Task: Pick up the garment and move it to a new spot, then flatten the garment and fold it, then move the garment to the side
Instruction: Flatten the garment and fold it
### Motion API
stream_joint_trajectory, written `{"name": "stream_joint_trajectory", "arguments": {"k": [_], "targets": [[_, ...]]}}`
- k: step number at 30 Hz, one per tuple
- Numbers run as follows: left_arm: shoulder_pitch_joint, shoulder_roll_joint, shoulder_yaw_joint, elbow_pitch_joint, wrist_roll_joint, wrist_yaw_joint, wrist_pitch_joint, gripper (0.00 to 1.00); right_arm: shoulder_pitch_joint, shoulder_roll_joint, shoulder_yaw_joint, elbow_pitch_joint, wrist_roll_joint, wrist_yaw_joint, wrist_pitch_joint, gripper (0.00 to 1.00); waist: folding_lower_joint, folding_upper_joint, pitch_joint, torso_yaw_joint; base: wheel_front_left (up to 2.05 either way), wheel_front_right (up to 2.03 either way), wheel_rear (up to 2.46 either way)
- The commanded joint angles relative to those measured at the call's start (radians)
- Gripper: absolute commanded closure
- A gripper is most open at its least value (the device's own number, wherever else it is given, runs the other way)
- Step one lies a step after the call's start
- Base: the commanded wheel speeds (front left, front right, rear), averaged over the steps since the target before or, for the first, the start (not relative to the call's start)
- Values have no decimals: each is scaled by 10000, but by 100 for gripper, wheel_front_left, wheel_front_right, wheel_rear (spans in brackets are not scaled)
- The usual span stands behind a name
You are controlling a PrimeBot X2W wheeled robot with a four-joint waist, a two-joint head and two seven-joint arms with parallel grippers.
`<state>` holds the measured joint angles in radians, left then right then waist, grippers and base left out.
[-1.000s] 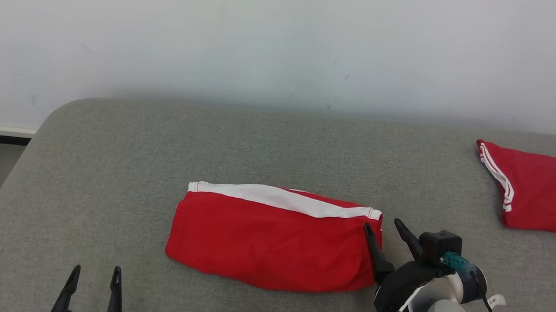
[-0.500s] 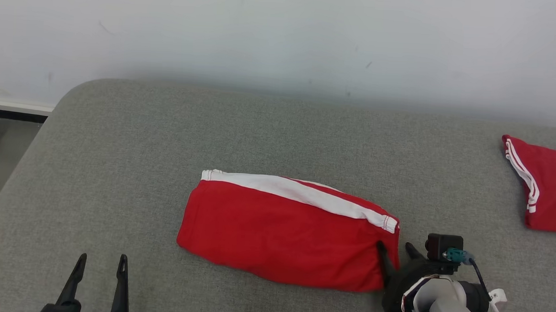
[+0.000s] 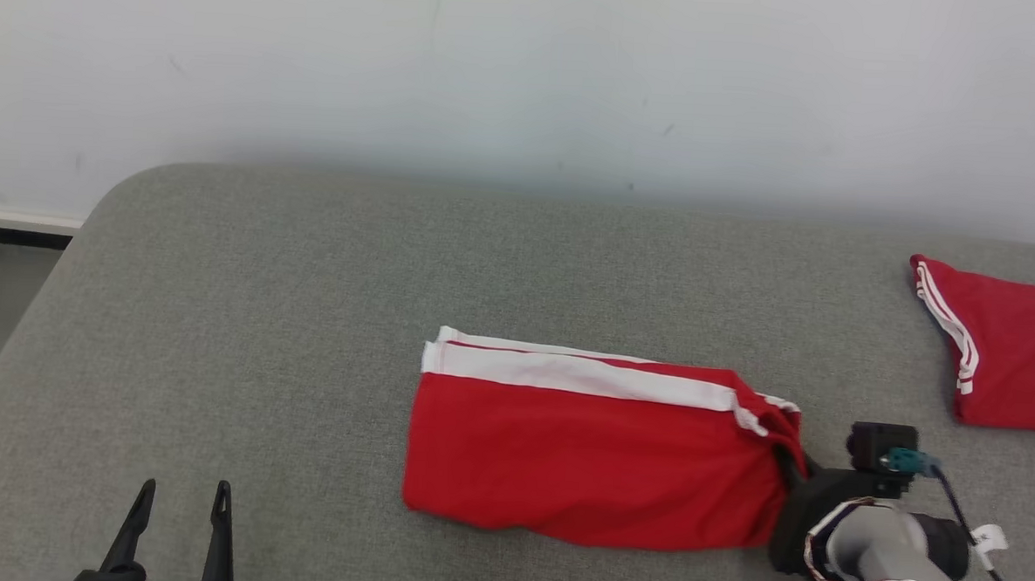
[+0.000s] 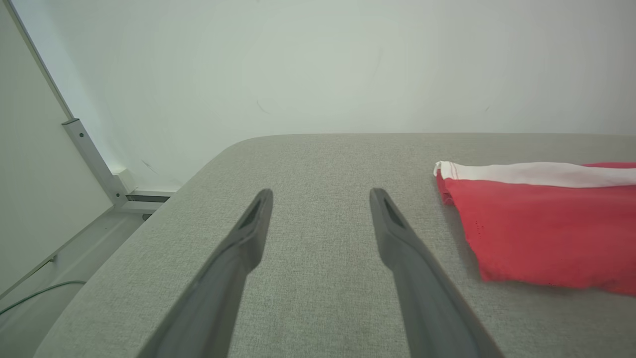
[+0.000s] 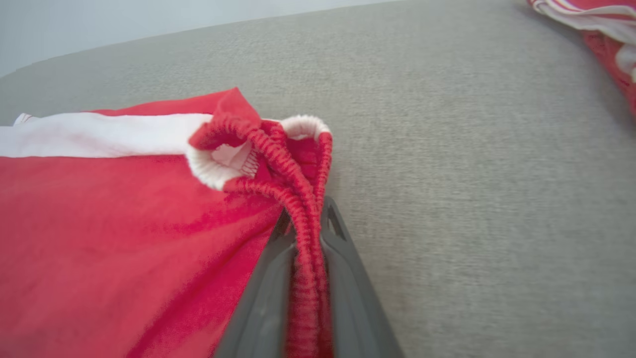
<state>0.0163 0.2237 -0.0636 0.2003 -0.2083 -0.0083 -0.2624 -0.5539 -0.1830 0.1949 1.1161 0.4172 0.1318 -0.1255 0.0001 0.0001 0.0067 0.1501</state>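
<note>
The red garment (image 3: pixel 589 451), apparently folded into a long bundle with a white stripe (image 3: pixel 584 374) along its far edge, lies flat on the grey padded bench (image 3: pixel 309 273), a little toward 5 o'clock from the middle of the head view. At its 3 o'clock end, the gathered elastic waistband (image 5: pixel 298 199) is pinched by the right tool (image 5: pixel 305 219). The tool's two fingers are together on the ribbed cloth, with only that thin bunch between them. The left tool (image 3: pixel 181 494) hangs at 7 o'clock, well apart from the cloth, its fingers spread and holding nothing. A second red garment (image 3: pixel 1004 347) with white stripes sits at 3 o'clock on the same bench, below a plain pale wall (image 3: pixel 527 64).

The step in hand looks like a further fold: taking the waistband end back over the bundle. The risk lies in the grip. Only one end is held, and by a narrow rope of elastic. A lift or pull toward 3 o'clock could let the loose layers sag open and undo the fold. The waistband could also stretch and slip from the fingers. A drag across the rough bench cover could rumple the underside.
</note>
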Motion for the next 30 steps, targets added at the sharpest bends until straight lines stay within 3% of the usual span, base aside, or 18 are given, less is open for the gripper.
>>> {"name": "stream_joint_trajectory", "arguments": {"k": [1,8,12,16,24,30], "targets": [[136,7,62,-11,121,43,-29,0,165,-380,144,-78,184,-23,-46,100,-1,-1,-157,-175,0,0,0],[446,-59,421,-193,64,170,-29,0,371,-2064,833,-649,992,-23,304,100,-1,-1,-264,-587,0,0,0],[585,-84,603,-311,69,197,-29,0,333,-2494,1197,-1171,1662,-23,873,100,-1,-1,-259,-808,0,0,0],[727,-101,725,-339,70,223,-29,0,245,-2452,1301,-1846,2666,-23,1531,100,-1,-1,-281,-984,0,0,0],[800,-143,929,-378,73,208,-29,0,216,-2115,1271,-4267,5614,-23,3971,100,-1,-1,-339,-1162,0,0,0],[653,-266,914,-343,167,145,-29,0,-24,-1210,1220,-4830,6540,-23,5138,100,-1,-1,-308,-1086,0,0,0]]}}
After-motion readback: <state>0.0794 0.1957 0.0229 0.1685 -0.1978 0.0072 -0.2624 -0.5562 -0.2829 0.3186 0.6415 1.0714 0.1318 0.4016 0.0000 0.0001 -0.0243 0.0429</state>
